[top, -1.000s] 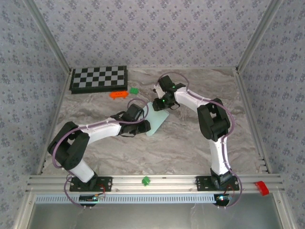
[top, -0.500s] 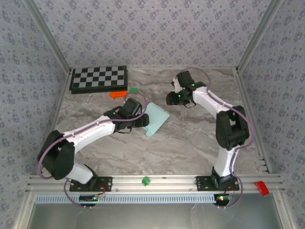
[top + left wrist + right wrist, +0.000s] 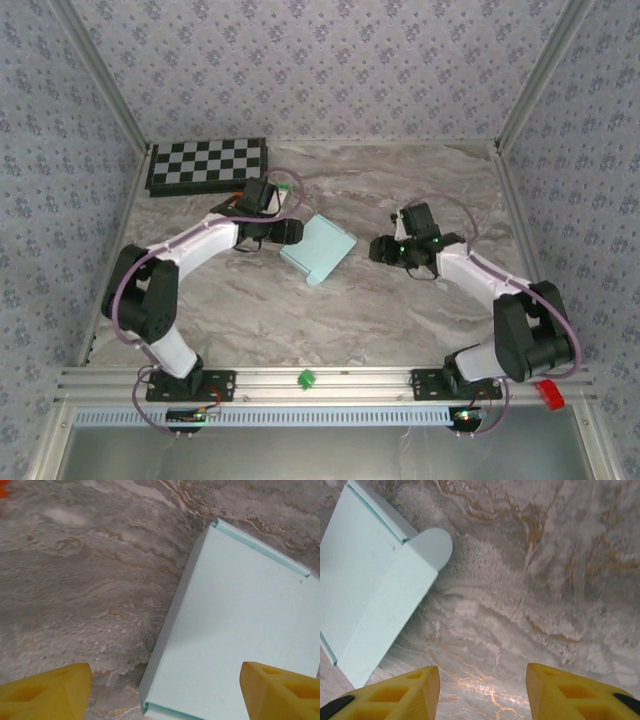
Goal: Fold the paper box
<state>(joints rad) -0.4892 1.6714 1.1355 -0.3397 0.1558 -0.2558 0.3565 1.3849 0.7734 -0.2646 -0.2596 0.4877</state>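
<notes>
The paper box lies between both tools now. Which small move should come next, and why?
Probably the right tool should move toward the rounded flap and push it in. The paper box looks nearly closed, but this flap sticks out on the side toward that tool. This tool and the left tool are open, holding nothing.

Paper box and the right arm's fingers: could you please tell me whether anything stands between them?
Nothing visible does: bare marble table lies between the open right fingers and the paper box.
</notes>
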